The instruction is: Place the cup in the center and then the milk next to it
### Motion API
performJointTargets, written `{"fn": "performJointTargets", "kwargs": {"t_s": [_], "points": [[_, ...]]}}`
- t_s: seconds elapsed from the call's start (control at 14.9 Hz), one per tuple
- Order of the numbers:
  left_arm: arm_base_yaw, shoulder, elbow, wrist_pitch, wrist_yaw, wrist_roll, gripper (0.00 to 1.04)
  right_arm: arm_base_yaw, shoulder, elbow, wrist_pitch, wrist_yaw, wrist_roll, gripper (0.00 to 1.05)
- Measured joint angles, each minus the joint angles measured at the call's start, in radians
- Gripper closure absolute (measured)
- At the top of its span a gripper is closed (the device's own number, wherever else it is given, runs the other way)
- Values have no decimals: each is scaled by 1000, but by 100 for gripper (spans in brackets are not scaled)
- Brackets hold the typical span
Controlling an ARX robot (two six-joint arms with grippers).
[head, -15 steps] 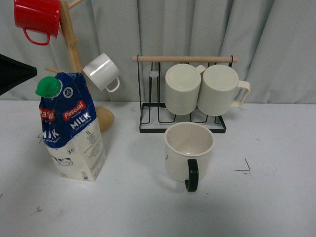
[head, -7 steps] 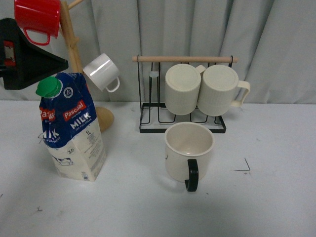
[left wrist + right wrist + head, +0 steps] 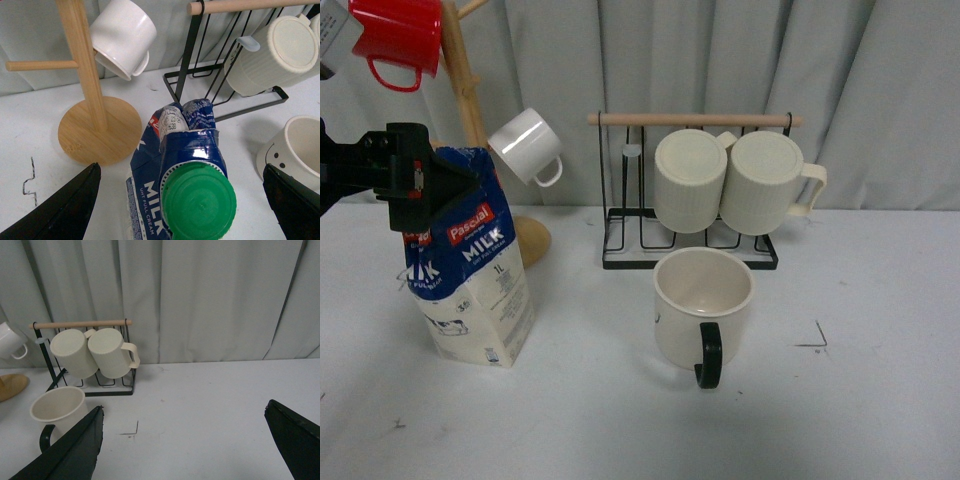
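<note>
The cup [image 3: 703,305], cream with a black handle turned toward me, stands upright on the white table just in front of the wire rack; it also shows in the right wrist view [image 3: 57,407]. The milk [image 3: 470,280] stands at the left, apart from the cup. My left gripper [image 3: 420,180] hangs open right above the carton's top and hides the cap in the front view. In the left wrist view the green cap [image 3: 199,202] lies between the spread fingers [image 3: 65,210], untouched. My right gripper [image 3: 184,412] is open over bare table right of the cup.
A wooden mug tree [image 3: 470,100] behind the carton carries a red mug [image 3: 395,35] and a small white mug [image 3: 527,145]. A black wire rack [image 3: 690,250] holds two ribbed cream mugs [image 3: 730,180]. A grey curtain closes the back. A corner mark [image 3: 815,340] is drawn on the table.
My left gripper has come in from the left and dropped over the carton's top, covering the green cap in the front view. Cup and carton have not moved.
</note>
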State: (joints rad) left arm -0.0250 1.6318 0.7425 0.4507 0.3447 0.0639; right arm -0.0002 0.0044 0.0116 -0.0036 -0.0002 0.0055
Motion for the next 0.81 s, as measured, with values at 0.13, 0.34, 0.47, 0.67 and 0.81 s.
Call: {"fn": "performJointTargets", "kwargs": {"t_s": [0.13, 0.34, 0.47, 0.67, 0.81], "points": [[-32, 14, -19, 38, -11, -2, 7, 0, 0, 0, 0, 0, 0, 6], [-91, 88, -62, 101, -54, -4, 7, 0, 0, 0, 0, 0, 0, 6], [-104, 124, -68, 147, -80, -5, 7, 0, 0, 0, 0, 0, 0, 6], [-104, 148, -68, 163, -126, -5, 27, 0, 0, 0, 0, 0, 0, 6], [-105, 148, -68, 167, -143, -11, 52, 0, 0, 0, 0, 0, 0, 6]]}}
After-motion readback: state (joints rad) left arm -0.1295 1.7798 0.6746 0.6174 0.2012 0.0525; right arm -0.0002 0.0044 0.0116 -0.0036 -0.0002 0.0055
